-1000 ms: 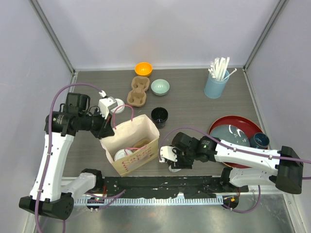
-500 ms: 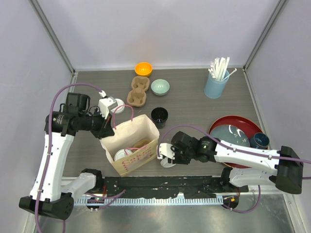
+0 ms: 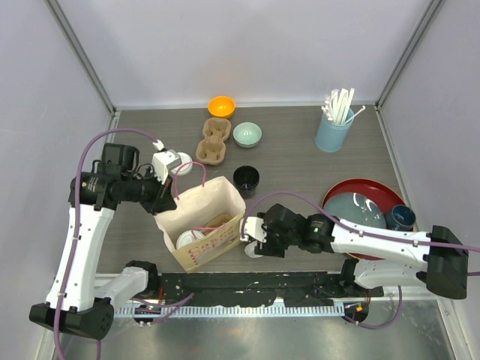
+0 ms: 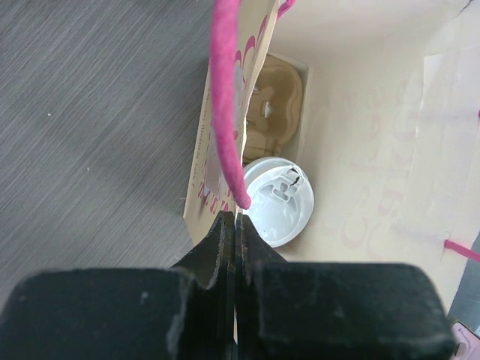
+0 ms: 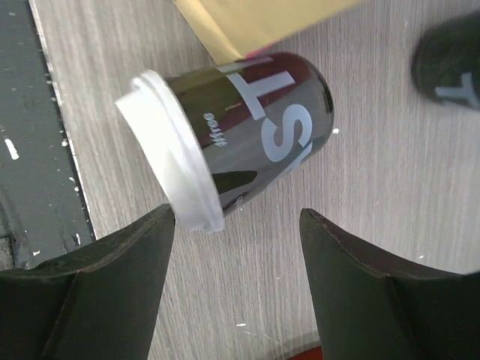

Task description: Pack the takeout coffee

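Observation:
A takeout coffee, black with a white lid, lies on its side on the table beside the paper bag. Its lid points toward the table's near edge. My right gripper is open just short of it, the left fingertip close to the lid, and nothing is held. From above, that cup shows under my right gripper. A second lidded cup stands inside the bag next to a cardboard carrier. My left gripper is shut on the bag's rim at the pink handle.
An open black cup stands behind the bag. Another cardboard carrier, an orange bowl and a pale green bowl sit at the back. A blue tumbler of straws is back right. A red tray holds a dark mug.
My right gripper has shifted left toward the bag, and its jaws opened wider. The left arm has not moved.

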Robot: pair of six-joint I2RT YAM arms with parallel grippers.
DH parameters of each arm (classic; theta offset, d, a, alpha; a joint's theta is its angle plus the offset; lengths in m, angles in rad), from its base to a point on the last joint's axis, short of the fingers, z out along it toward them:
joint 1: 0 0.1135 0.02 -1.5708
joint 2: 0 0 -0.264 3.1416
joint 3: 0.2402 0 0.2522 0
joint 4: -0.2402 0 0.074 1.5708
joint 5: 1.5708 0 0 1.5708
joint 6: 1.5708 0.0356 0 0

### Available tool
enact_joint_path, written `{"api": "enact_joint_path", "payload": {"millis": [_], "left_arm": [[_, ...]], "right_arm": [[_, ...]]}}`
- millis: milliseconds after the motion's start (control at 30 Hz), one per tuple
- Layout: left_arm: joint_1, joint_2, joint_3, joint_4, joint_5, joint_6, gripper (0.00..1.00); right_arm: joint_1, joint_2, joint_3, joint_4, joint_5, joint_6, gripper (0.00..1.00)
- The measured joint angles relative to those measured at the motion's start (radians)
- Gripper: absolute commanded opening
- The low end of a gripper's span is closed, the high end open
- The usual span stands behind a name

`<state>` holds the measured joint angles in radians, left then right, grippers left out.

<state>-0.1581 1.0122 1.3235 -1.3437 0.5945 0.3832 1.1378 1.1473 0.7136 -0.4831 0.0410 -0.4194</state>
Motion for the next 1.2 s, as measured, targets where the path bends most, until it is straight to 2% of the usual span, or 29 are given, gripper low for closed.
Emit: {"api": "enact_joint_path", "payload": {"millis": [233,500,1200], "left_arm": [[0.000,-0.003,0.000,-0.001,0.000,0.004,0.00],[0.000,-0.003,0.000,-0.001,0.000,0.014,0.00],[0.000,-0.007,0.000,-0.001,0.000,0.018,0.00]], "right_arm": [[0.092,-0.125,-0.029,0.055,-0.016,-0.116,0.74],[0.206,-0.113,-0.058,0.093,0.054,-0.232,0.70],[0.216,0.054,-0.049,0.180,0.123,-0.360,0.60]]}}
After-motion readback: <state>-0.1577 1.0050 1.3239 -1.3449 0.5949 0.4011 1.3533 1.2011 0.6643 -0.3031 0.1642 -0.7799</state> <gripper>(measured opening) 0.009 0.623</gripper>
